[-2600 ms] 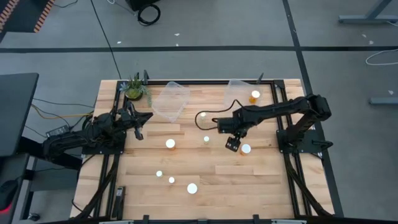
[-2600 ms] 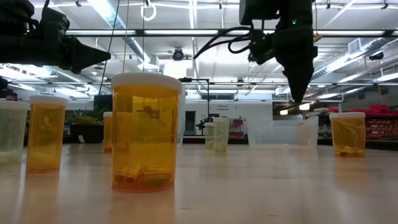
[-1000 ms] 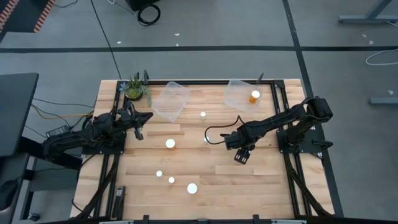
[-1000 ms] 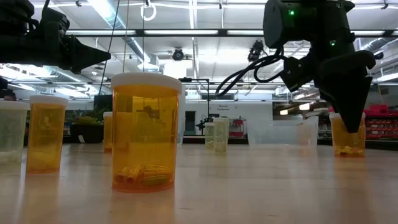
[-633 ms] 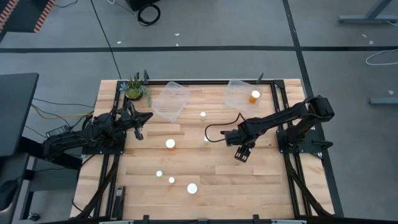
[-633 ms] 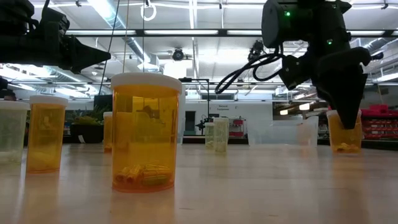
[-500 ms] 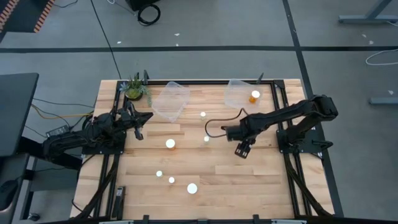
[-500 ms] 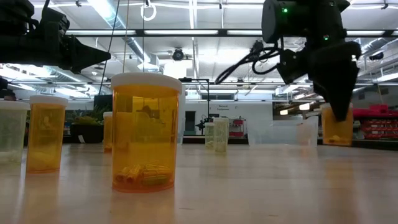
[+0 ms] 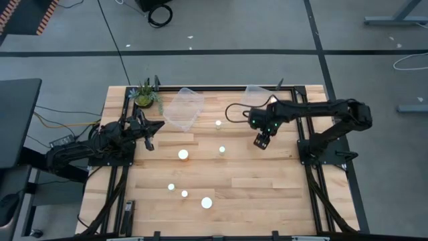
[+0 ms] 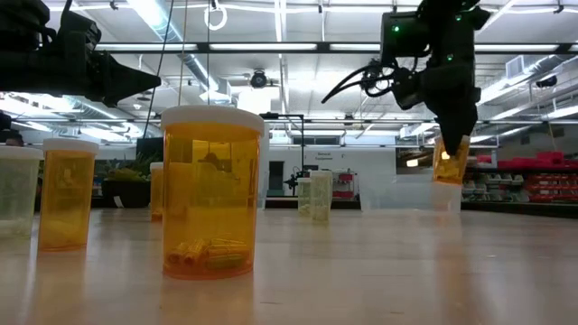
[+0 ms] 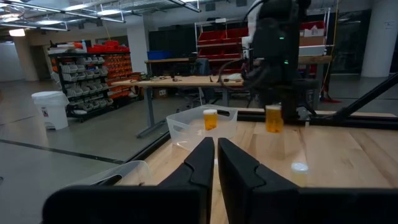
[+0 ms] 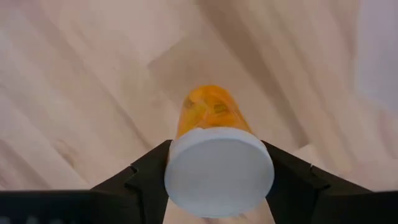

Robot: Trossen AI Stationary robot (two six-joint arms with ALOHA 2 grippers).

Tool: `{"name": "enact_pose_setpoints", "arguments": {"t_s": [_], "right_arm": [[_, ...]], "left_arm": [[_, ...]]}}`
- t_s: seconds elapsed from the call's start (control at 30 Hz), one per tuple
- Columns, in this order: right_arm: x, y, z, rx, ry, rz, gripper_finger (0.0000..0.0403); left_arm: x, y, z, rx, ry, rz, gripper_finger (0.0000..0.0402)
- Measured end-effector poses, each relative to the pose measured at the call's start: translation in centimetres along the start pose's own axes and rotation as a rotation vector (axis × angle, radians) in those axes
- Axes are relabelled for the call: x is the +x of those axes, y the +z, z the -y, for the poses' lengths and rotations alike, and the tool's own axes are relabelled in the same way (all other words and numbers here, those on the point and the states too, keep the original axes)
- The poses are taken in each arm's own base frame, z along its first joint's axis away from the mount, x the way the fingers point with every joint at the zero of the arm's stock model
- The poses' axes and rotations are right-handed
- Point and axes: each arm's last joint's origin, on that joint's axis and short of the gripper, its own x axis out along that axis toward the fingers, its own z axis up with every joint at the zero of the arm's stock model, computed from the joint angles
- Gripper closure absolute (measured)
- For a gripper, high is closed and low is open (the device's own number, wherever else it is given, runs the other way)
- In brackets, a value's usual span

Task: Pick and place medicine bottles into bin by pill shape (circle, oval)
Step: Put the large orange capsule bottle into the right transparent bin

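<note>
Medicine bottle (image 12: 217, 152) clamped in right jaws, lifted over table (image 9: 267, 187), left jaws closed

1. The right gripper (image 9: 261, 141), closed on a bottle (image 10: 450, 161), hangs above bare wood.
2. The right bin (image 9: 254, 98) sits near, one bottle (image 11: 210, 119) inside.
3. Loose bottles (image 9: 183, 154) dot the table's middle and front.
4. The plant (image 9: 144, 94) crowds the left bin (image 9: 182, 109).

You get no lettering to read anywhere here. The medicine bottles (image 10: 212, 191) on the table face you with plain amber or clear sides and no label that resolves, and the bins, table and shelving far back in the room show no legible sign, brand or number.
</note>
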Motion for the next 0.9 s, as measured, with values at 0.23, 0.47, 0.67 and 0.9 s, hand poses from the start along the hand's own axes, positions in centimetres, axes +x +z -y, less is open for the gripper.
{"name": "enact_pose_setpoints", "arguments": {"t_s": [0.23, 0.47, 0.67, 0.9], "right_arm": [[-1.9, 3.0, 2.3, -0.05, -0.081, -0.002, 0.0178], [-3.4, 5.9, 5.3, -0.071, -0.153, -0.005, 0.0178], [-3.1, 6.9, 8.3, -0.045, -0.176, -0.036, 0.0178], [-3.3, 7.0, 11.2, 0.01, -0.187, -0.031, 0.0178]], "left_arm": [[0.0, 0.0, 0.0, 0.0, 0.0, 0.0, 0.0369], [0.0, 0.0, 0.0, 0.0, 0.0, 0.0, 0.0378], [0.0, 0.0, 0.0, 0.0, 0.0, 0.0, 0.0373], [0.0, 0.0, 0.0, 0.0, 0.0, 0.0, 0.0366]]}}
